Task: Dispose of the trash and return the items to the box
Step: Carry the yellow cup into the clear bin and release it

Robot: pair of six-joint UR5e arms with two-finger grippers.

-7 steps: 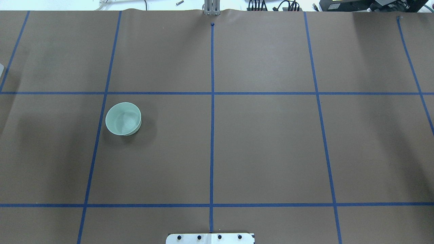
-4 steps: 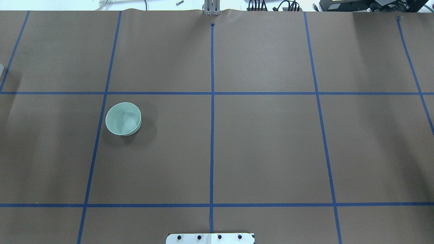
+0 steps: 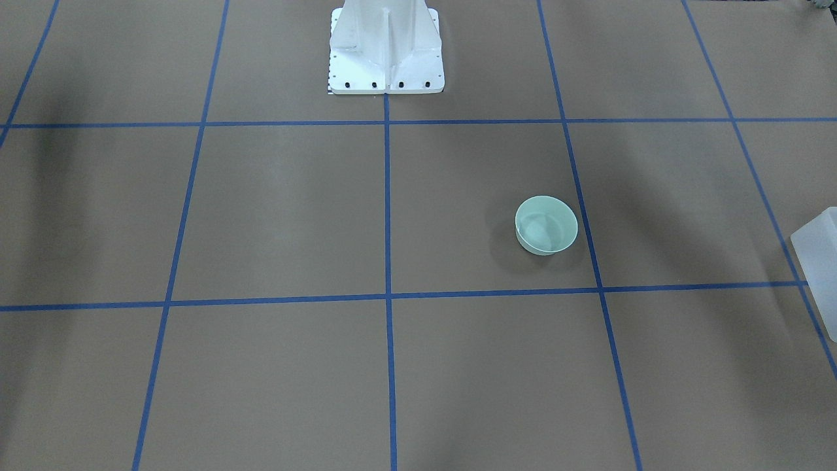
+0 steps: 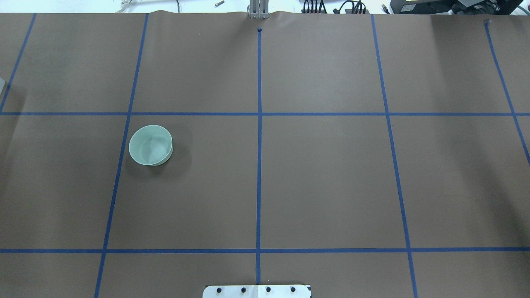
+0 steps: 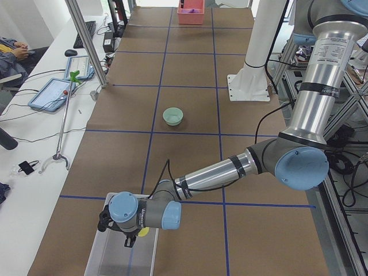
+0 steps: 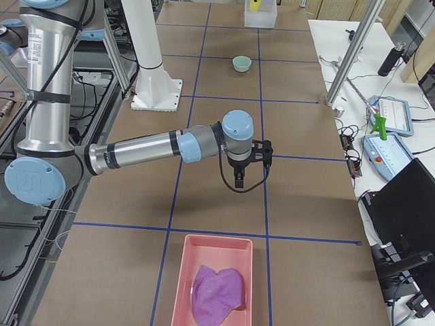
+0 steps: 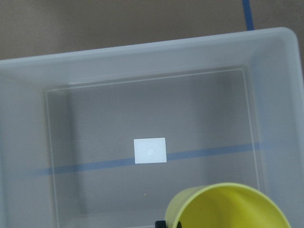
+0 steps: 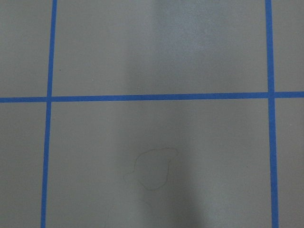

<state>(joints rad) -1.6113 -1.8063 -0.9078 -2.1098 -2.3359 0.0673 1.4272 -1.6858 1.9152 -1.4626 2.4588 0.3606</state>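
The mint-green bowl (image 4: 150, 145) stands upright and empty on the brown table, left of centre; it also shows in the front view (image 3: 546, 225). The translucent box (image 5: 109, 259) sits at the table's left end. My left gripper (image 5: 129, 238) hangs over the box and holds the yellow cup (image 7: 228, 209) above the box's bare floor (image 7: 95, 118); only a dark tip of a finger shows beside the cup. My right gripper (image 6: 239, 182) hangs over bare table, far from the bowl; it is open.
A pink tray (image 6: 183, 285) with a purple cloth (image 6: 217, 288) in it sits at the table's right end. The white robot base (image 3: 386, 65) stands at the near middle edge. Blue tape lines grid the table.
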